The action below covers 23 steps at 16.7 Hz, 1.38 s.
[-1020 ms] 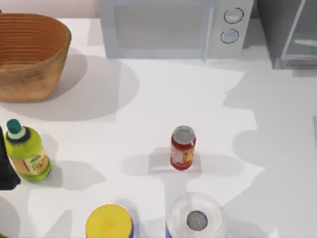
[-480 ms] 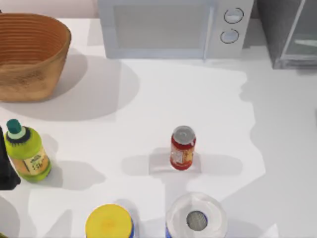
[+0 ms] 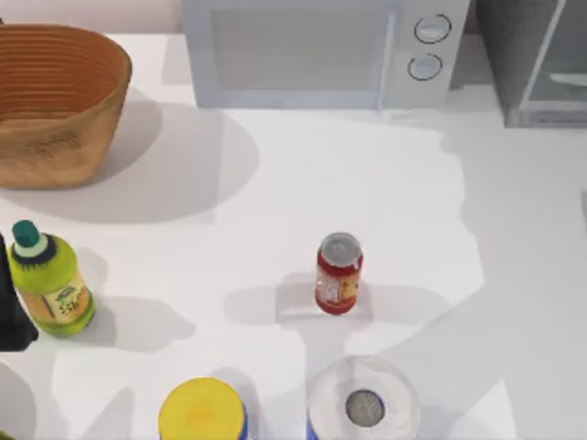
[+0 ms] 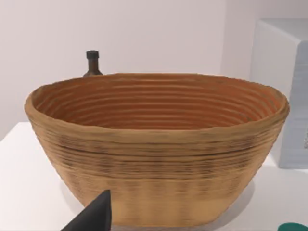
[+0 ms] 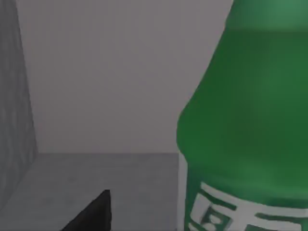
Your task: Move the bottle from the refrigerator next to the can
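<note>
White table point(image 3: 275, 183) carries everything, with a pale wall behind it. Inside the refrigerator point(image 3: 537, 64), at the table's far right corner, the green bottle point(image 5: 245, 120) stands upright on the grey floor of the cabinet, seen very close in the right wrist view, its white-and-green label low on its body. A dark fingertip of the right tool point(image 5: 91, 214) shows just beside the bottle, apart from it; whether that tool is wide or narrow I cannot tell. The red can point(image 3: 338, 273) stands upright near the middle of the table, well apart from the refrigerator. Near it toward the front edge are a white roll point(image 3: 364, 401) and a yellow-lidded canister point(image 3: 202, 411). A white microwave point(image 3: 321, 50) stands beside the refrigerator at the back. At the left, a woven basket point(image 3: 55, 101) sits at the back, and a stout yellow-green bottle point(image 3: 50, 289) stands beside the parked left arm point(image 3: 11, 307); its tool's opening I cannot tell.
</note>
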Motion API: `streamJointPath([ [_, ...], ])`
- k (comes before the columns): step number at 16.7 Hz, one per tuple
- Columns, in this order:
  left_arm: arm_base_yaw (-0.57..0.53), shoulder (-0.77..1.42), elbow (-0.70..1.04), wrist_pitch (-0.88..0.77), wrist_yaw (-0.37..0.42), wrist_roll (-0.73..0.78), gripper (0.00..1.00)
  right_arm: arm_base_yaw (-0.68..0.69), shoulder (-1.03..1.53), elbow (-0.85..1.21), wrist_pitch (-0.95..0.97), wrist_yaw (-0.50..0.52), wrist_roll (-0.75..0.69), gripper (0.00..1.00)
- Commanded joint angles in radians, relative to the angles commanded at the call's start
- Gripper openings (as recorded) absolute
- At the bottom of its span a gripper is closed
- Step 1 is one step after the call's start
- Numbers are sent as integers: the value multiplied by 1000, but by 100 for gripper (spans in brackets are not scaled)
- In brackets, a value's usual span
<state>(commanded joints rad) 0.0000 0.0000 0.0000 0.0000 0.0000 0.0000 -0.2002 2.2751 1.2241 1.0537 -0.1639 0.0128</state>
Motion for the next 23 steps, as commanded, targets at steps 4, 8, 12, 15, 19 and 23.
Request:
streamJointPath([
  [4,0,0,0,0,0,0,100,7,42,87,-46,7,0,100],
  [8,0,0,0,0,0,0,100,7,42,87,-46,7,0,92],
  [12,0,0,0,0,0,0,100,7,42,87,-46,7,0,62],
  [15,0,0,0,0,0,0,100,7,42,87,-46,7,0,40],
  [19,0,0,0,0,0,0,100,7,42,87,-46,7,0,10],
  [23,0,0,0,0,0,0,100,7,42,87,-46,7,0,0],
])
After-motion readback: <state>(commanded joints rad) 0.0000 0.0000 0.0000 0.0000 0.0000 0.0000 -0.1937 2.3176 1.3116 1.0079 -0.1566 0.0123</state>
